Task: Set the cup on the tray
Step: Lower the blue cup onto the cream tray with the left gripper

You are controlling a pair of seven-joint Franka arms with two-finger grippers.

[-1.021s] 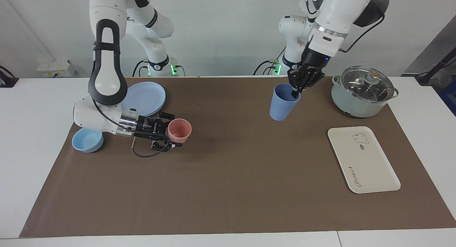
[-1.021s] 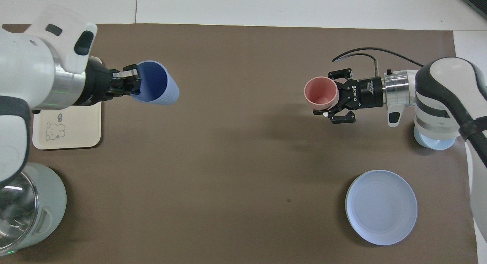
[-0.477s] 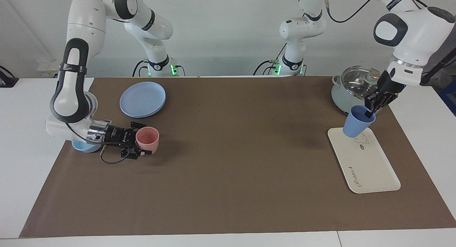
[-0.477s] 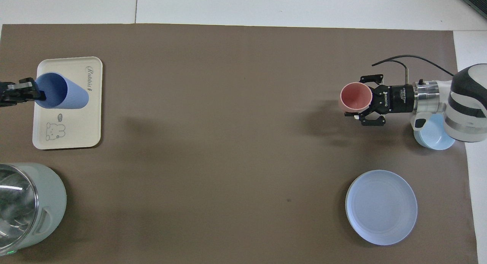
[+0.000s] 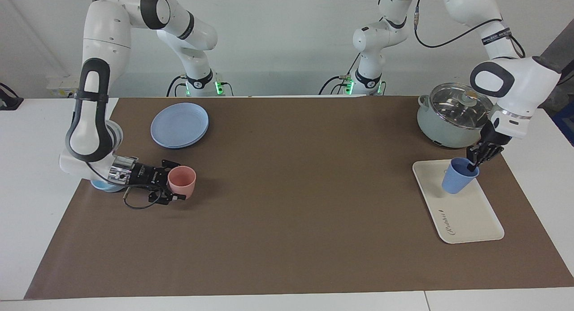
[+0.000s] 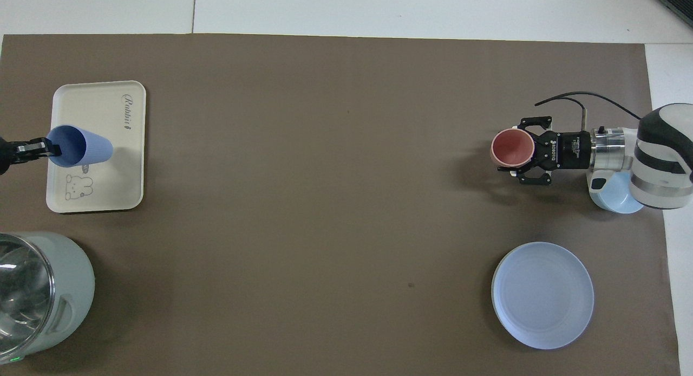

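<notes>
The periwinkle-blue cup (image 5: 457, 182) hangs tilted, low over the cream-white tray (image 5: 468, 217), over the half nearer to the robots, by the bear drawing. I cannot tell whether its base touches the tray. My left gripper (image 5: 471, 166) is shut on the cup's rim, one finger inside. In the overhead view the cup (image 6: 84, 151) and the left gripper (image 6: 51, 147) are over the tray (image 6: 97, 108). My right gripper (image 5: 176, 187) is shut on a pink cup (image 5: 182, 180), low at the right arm's end; they also show in the overhead view, right gripper (image 6: 514, 148) and pink cup (image 6: 510, 147).
A lidded grey-green pot (image 5: 455, 116) stands next to the tray, nearer to the robots. A round blue plate (image 5: 179, 124) lies toward the right arm's end. A light-blue bowl (image 6: 614, 200) sits partly under the right arm.
The left gripper has carried the blue cup from mid-table to over the tray and lowered it. The right gripper has drawn the pink cup toward the right arm's end and lower.
</notes>
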